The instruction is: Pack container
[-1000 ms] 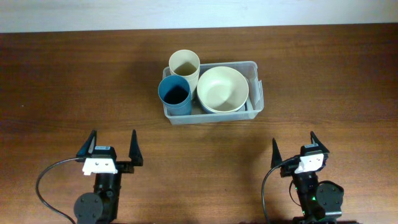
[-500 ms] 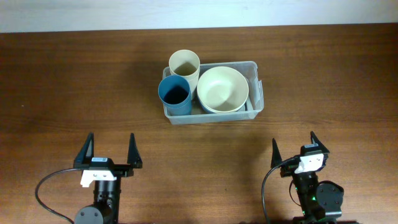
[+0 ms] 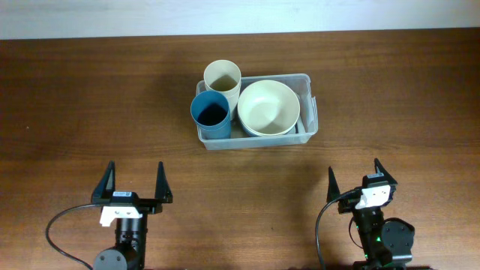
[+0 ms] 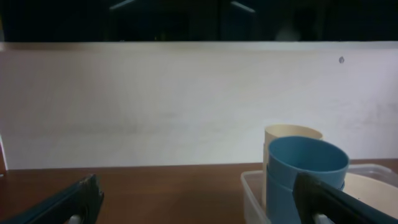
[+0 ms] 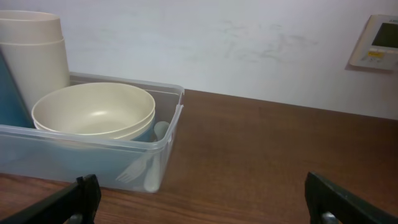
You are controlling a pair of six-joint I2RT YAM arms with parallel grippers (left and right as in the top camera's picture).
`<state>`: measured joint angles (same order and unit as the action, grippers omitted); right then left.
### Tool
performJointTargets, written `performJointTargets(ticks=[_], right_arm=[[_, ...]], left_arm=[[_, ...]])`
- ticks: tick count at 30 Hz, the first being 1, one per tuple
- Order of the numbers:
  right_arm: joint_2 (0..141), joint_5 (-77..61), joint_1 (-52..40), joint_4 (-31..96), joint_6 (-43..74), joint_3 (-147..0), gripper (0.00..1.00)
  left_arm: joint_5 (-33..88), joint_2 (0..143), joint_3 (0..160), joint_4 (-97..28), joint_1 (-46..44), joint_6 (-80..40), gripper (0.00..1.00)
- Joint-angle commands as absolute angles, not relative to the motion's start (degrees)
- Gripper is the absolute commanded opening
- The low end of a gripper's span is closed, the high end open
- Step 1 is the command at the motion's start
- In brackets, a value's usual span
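Observation:
The clear plastic container (image 3: 308, 124) sits at the table's middle back. Inside it stand a cream cup (image 3: 223, 77), a blue cup (image 3: 211, 114) and a cream bowl (image 3: 268, 106). In the right wrist view the container (image 5: 93, 155) holds the cream bowl (image 5: 93, 111) stacked on another bowl, with a white fork and spoon (image 5: 152, 168) at its right end. My left gripper (image 3: 133, 184) is open and empty near the front left. My right gripper (image 3: 355, 176) is open and empty near the front right. In the left wrist view the blue cup (image 4: 305, 174) stands in front of the cream cup (image 4: 292, 134).
A white wall runs behind the table. A small wall panel (image 5: 376, 42) shows at the right in the right wrist view. Bare brown wood lies between both grippers and the container.
My left gripper has drawn back a little toward the front edge and turned straight. The right arm and the container's contents have not moved.

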<state>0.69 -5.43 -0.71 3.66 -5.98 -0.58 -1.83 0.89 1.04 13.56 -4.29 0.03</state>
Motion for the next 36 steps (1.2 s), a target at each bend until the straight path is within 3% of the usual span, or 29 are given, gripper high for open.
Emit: performJointTargets(ticks=[1,14,36], right_arm=[[0.21,-5.56,-0.32,4.05,-5.98,-0.32,0.99],[0.21,-5.56,-0.30,4.05,-5.98,-0.32,0.99],[0.21,-5.56,-0.30,4.05,-5.98,-0.32,0.99]], left_arm=[[-1.23,0.27,0.47,10.94,-3.95,0.95,0.99],[-0.99,0.27,0.47,-4.73,-2.22,0.95,1.00],[-0.82,0.30,0.51,-4.75,0.49,0.93,1.00]])
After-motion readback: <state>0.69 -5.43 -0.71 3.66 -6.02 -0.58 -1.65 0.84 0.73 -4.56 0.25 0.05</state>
